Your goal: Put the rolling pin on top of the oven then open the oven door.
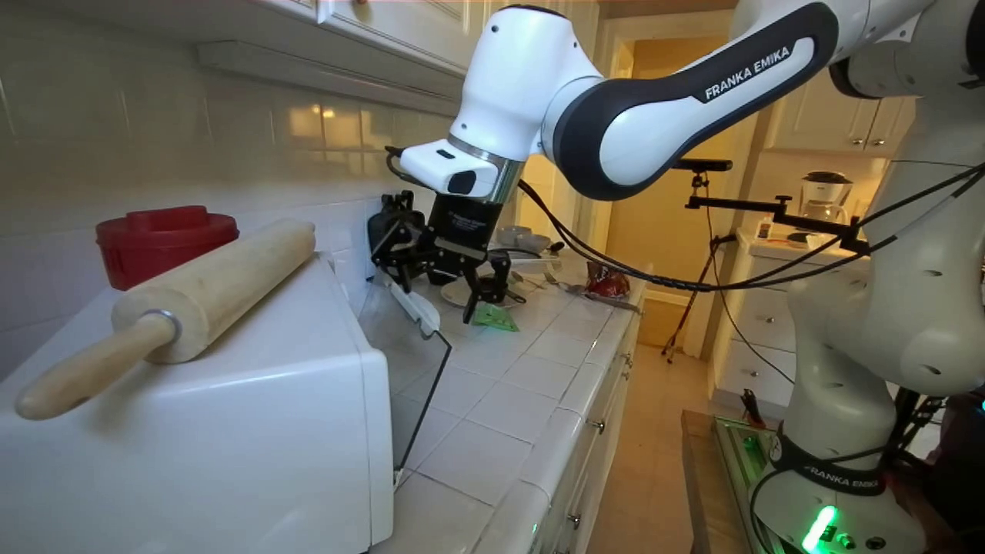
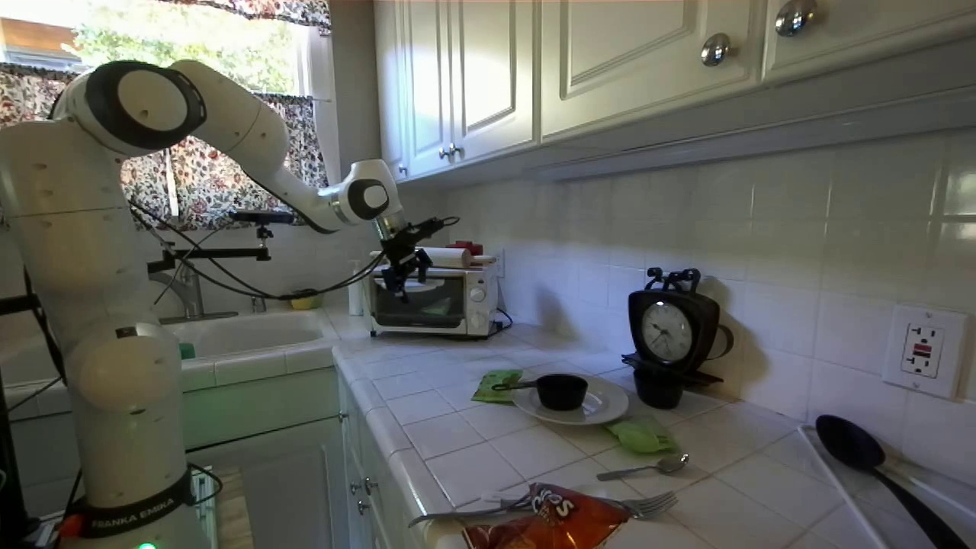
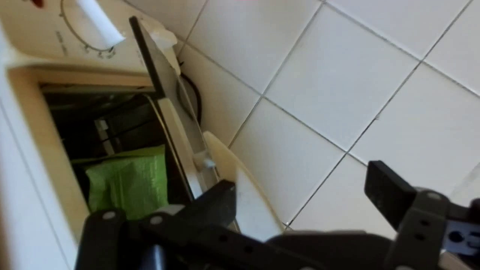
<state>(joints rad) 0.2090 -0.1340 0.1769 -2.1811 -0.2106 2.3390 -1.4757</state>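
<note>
Plainly, the gripper [image 3: 302, 182] holds nothing: its jaws stand wide apart, and white counter tiles [image 3: 311, 105] show through most of the gap. In the wrist view one of its fingers [image 3: 217, 206] overlaps the white door handle [image 3: 250, 204]; whether it touches the handle or hangs just above, I cannot tell. Right beside that handle runs the glass of the oven door [image 3: 193, 138], which stands partly ajar, tilted outward at its top, so the second half of the job looks begun but unfinished. Behind the door, a green packet [image 3: 127, 180] shows inside the oven [image 1: 254, 462]. Further out, the rolling pin [image 1: 219, 288] lies along the oven's flat top, with a red container [image 1: 165, 245] behind it in an exterior view and one narrow end reaching past the top's edge. It rests there with no help from the gripper, well apart from it, so I count the first half as done. What is left, as I judge it, is to bring the door down the rest of its way; pressing from its inner face seems likelier to serve than a grip on the handle, and the pin would best be left undisturbed meanwhile
</note>
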